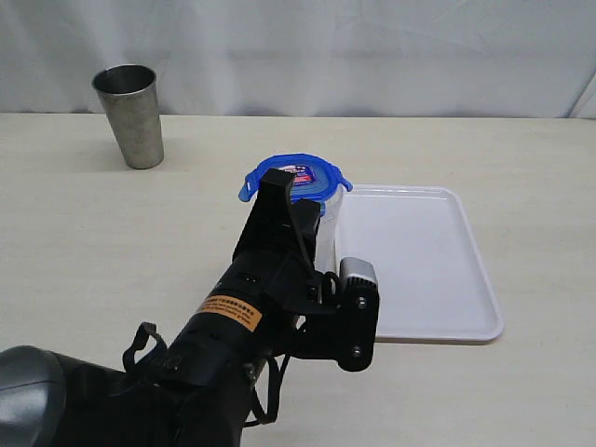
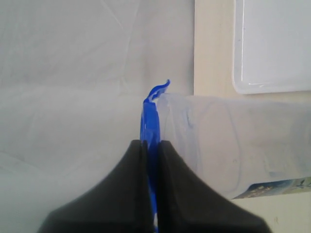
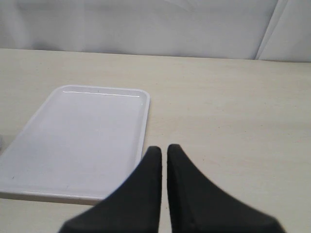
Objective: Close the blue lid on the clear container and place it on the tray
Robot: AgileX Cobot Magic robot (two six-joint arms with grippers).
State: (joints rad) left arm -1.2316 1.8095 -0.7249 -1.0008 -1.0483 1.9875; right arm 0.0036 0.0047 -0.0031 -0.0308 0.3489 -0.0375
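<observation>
The blue lid (image 1: 312, 175) lies on top of the clear container (image 1: 328, 228), which stands on the table just left of the white tray (image 1: 419, 270). My left gripper (image 1: 276, 182) reaches in from the lower left and is shut on the lid's near edge. The left wrist view shows the lid (image 2: 150, 116) pinched edge-on between the black jaws of the left gripper (image 2: 151, 143), with the container (image 2: 218, 141) right beside it and the tray (image 2: 272, 43) beyond. My right gripper (image 3: 164, 149) is shut on nothing, hovering over bare table next to the tray (image 3: 73, 136). It is outside the exterior view.
A steel cup (image 1: 132, 114) stands upright at the far left of the table, near the white backdrop. The left arm's black body (image 1: 233, 326) covers the near-left table. Nothing lies in the tray.
</observation>
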